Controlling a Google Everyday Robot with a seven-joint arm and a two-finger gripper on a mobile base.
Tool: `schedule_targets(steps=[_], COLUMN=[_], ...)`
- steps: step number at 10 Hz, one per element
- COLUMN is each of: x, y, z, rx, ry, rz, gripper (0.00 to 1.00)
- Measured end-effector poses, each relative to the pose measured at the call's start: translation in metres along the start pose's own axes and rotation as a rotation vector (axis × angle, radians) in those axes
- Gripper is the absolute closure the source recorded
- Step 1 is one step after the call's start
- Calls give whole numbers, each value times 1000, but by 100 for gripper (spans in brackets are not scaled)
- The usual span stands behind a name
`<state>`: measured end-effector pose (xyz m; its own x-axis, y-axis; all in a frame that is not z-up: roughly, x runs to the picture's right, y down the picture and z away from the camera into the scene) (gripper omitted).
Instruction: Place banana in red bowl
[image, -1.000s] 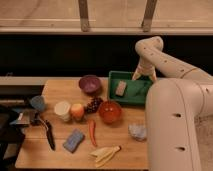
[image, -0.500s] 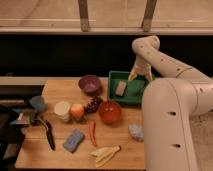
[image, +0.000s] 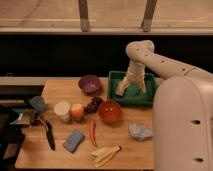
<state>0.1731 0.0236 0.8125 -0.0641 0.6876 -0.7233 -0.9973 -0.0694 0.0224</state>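
The banana (image: 106, 154), a small pale yellow bunch, lies near the front edge of the wooden table (image: 60, 85). The red bowl (image: 110, 111) stands in the middle of the table, behind the banana and apart from it. My gripper (image: 132, 90) is at the back right, low over the green tray (image: 150, 102), far from both. Its fingers (image: 143, 86) are spread open and hold nothing.
A purple bowl (image: 90, 84) stands left of the tray. Dark grapes (image: 93, 104), a round orange-yellow fruit (image: 77, 111) and a white cup (image: 62, 110) sit left of the red bowl. An orange-red stick (image: 92, 132), a blue sponge (image: 74, 140), a black tool (image: 47, 133) and a crumpled pale wrapper (image: 140, 131) lie near the front.
My gripper has moved left over the green tray. The things on the table have not moved.
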Motion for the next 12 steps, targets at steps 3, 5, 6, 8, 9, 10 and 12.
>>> schedule_targets(steps=[3, 5, 6, 8, 9, 10, 12], x=[59, 104, 117, 121, 121, 121, 122], y=[4, 8, 10, 12, 14, 13, 14], z=[14, 28, 32, 34, 33, 33, 34], rx=[-19, -37, -40, -43, -43, -43, -43], ry=[33, 69, 79, 81, 81, 82, 83], rz=[5, -5, -11, -16, -19, -18, -19], gripper=[20, 20, 20, 20, 20, 20, 20])
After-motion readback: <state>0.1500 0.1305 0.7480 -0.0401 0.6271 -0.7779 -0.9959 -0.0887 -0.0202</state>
